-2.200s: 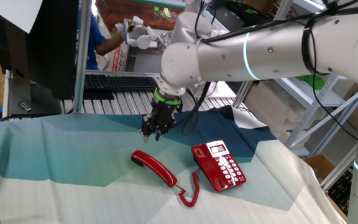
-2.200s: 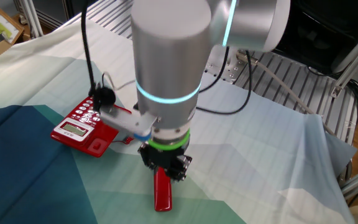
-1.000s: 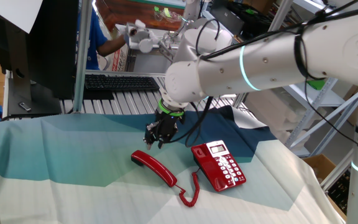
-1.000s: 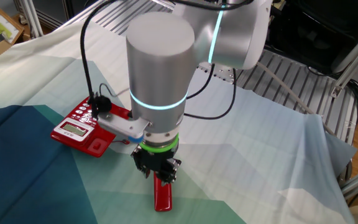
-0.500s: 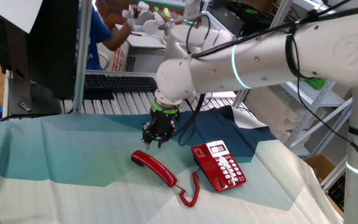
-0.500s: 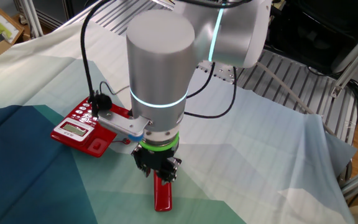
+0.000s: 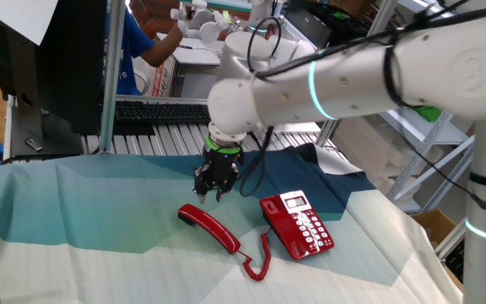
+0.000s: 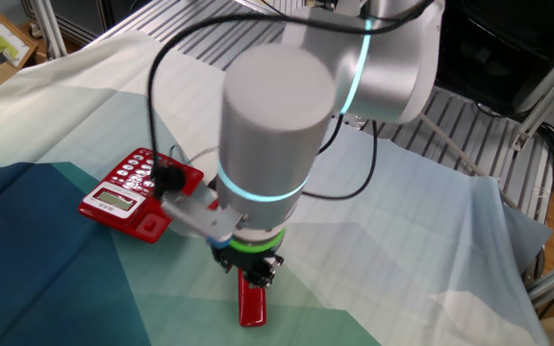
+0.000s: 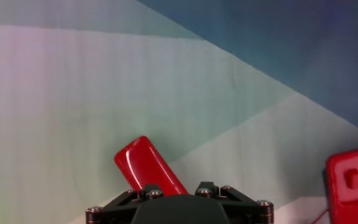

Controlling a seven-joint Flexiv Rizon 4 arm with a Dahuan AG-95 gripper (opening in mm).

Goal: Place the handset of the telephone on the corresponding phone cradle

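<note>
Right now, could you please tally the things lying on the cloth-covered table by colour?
Red: 2 - the slim glossy red plastic handset with its coiled cord, and the small red plastic desk telephone with white buttons.
Other colours: 0.
Total: 2.

You have the handset (image 7: 209, 228), a slim glossy red bar with thicker rounded ends, lying flat on the cloth just beside the telephone (image 7: 298, 225), off its cradle (image 7: 277, 226). A coiled red cord (image 7: 258, 257) loops from it to that red wedge-shaped phone, whose white buttons and label panel face up.
</note>
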